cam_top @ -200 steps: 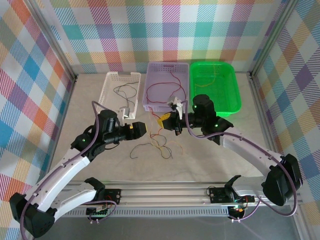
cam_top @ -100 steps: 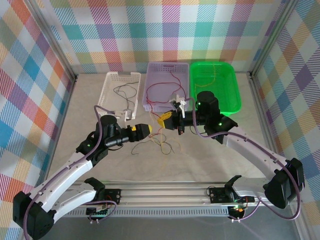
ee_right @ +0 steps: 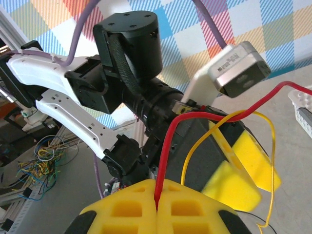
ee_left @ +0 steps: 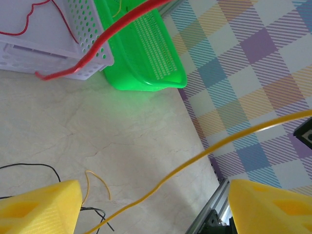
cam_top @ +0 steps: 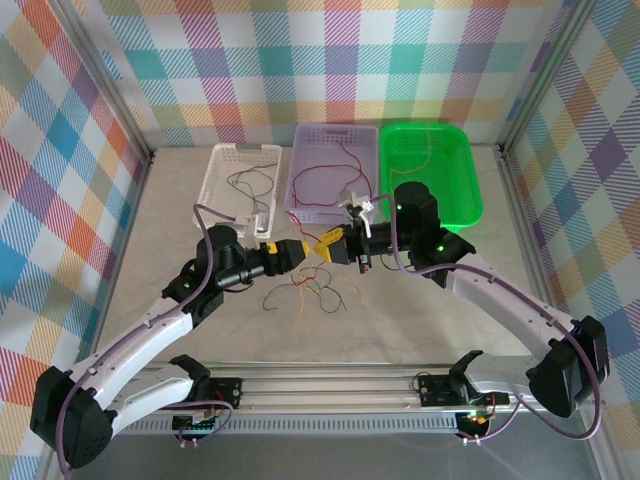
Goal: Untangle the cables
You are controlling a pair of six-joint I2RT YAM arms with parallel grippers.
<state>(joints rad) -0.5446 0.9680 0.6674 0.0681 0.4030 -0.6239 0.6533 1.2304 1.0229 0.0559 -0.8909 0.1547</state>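
While the right jaws are pressed together on the red cable, the left jaws stand apart, the yellow cable crossing their gap.
The other cables lie loose on the desk below both jaws; the red one ends in the air in front of the purple basket. Such wires look light, thin and limp, easy to slip: I would pinch the yellow one close to the right jaws, gently.

Three baskets, two grippers
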